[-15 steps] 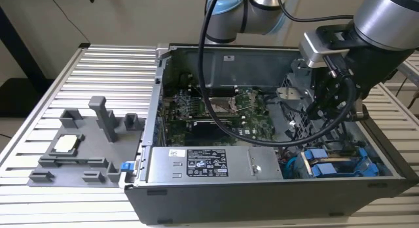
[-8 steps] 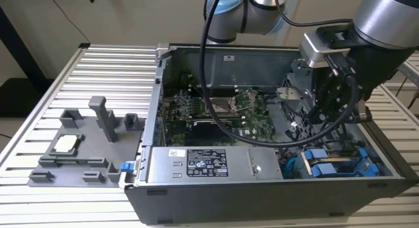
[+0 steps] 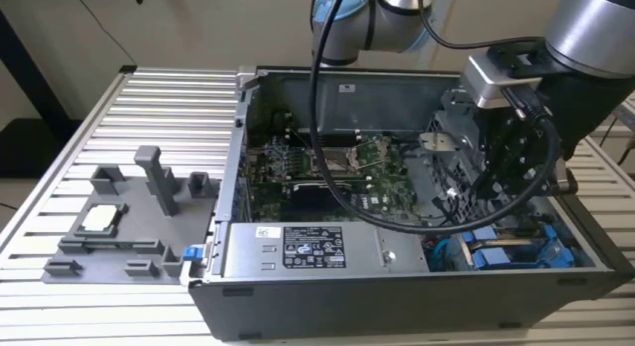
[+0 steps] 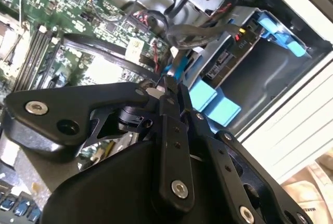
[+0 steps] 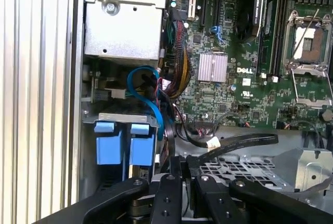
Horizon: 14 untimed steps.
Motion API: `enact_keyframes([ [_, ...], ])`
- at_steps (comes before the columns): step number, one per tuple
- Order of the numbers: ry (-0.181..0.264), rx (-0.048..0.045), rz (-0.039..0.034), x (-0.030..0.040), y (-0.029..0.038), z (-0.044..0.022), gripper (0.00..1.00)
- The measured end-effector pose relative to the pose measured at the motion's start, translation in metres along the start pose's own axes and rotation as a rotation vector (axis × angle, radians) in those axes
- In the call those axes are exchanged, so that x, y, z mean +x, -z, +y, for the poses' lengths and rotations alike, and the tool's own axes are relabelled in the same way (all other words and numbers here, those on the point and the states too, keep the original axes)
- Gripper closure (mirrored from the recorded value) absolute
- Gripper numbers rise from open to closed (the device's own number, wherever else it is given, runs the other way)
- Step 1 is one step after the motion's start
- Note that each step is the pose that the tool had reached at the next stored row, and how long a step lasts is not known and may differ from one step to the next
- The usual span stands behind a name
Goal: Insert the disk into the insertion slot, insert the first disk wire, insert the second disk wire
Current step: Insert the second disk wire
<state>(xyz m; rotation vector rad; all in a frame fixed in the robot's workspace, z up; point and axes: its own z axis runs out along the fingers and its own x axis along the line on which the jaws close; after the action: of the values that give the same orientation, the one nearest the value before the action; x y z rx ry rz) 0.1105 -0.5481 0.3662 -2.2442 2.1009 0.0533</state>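
The disk [image 3: 516,254] sits low in the front corner of the open computer case [image 3: 397,301], on the exterior view's right, already lying inside the insertion slot [image 4: 270,73]; its bright blue carrier frame lines up with the bay's walls, which I judge to mean the first step is done and the drive is seated so that its connector end faces the inside of the case, where cables can reach it. In the second wrist view the drive's end shows between the grey sheet-metal sides, with dark cables [image 4: 192,31] bunched just beside it, and blue tabs [image 5: 125,143] stand at the bay's mouth in the first wrist view. A thin blue wire [image 5: 151,99] loops from near the power supply box [image 3: 317,249] toward the bay, lying close to the drive, probably because it belongs at that end. The gripper [image 4: 165,90] hangs down into the case above the bay, between the perforated cage [image 5: 239,169] and the drive, its fingers drawn close together with the tips near a small pale connector; whether they actually pinch it I cannot tell. The arm [image 3: 585,33] comes in from the exterior view's upper right, wrist turned downward so the tool points steeply into the corner, beside the green motherboard [image 3: 337,175].
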Motion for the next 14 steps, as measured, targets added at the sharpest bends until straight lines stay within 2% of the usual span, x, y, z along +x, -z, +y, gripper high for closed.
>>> enact_keyframes([
  [4, 0.000, -0.0004, 0.0066, 0.0089, 0.0006, -0.0014, 0.84],
  [8, 0.000, -0.0006, 0.0091, 0.0174, 0.0012, -0.0026, 0.84],
  [14, 0.000, -0.0006, 0.0091, 0.0242, 0.0002, -0.0124, 0.84],
])
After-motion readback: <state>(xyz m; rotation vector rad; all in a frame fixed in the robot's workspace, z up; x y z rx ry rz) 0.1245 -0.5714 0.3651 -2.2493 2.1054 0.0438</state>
